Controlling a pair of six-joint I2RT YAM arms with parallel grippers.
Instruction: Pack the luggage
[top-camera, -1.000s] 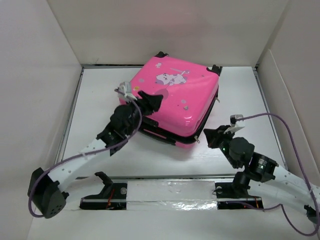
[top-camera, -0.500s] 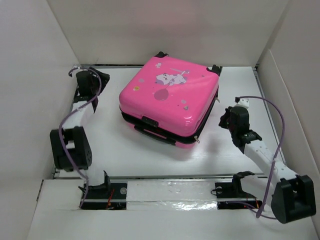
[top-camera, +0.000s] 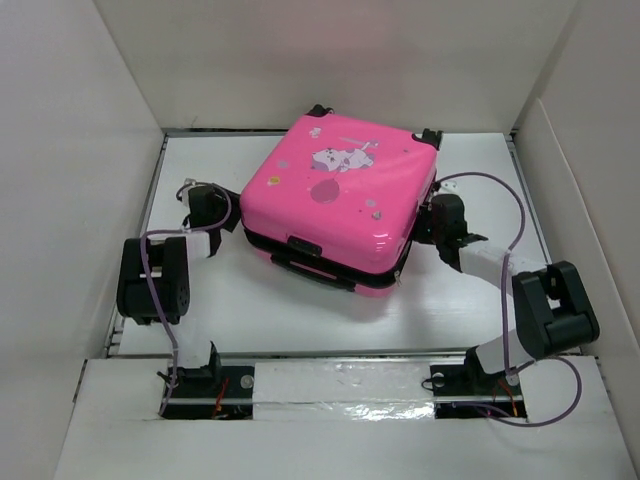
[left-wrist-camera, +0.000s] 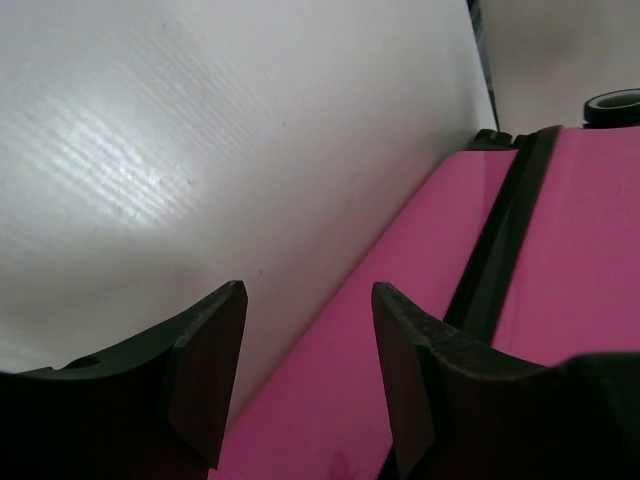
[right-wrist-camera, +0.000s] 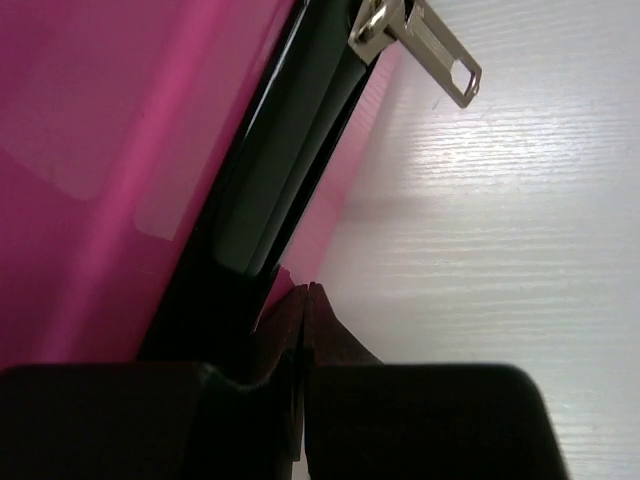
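**A:** Top external view first. Where does the suitcase (top-camera: 340, 195) sit?

**B:** It lies flat and shut on the white tabletop (top-camera: 300, 320), in the upper middle of the frame, with its printed pink shell facing up.

**A:** Which way does it point?

**B:** The black handle (top-camera: 310, 266) is on the side facing the bottom of the frame. The wheels (top-camera: 428, 135) are on the opposite side, toward the top. The line from handle to wheels runs up the frame and leans a little to the right. The case looks nearly square, so I cannot tell which axis is longer.

**A:** And the left fingers (left-wrist-camera: 205, 370)?

**B:** They are spread apart with nothing between them. In the left wrist view the gap shows tabletop and pink shell, and the case's black seam (left-wrist-camera: 500, 240) is at the right. From above, they sit just beside the case's left corner.

**A:** The right fingers (right-wrist-camera: 325, 345)?

**B:** They are pressed together and grip nothing I can see. Their tip lies close to the black seam on the case's right side. A silver zipper pull (right-wrist-camera: 420, 45) shows at the top of the right wrist view.
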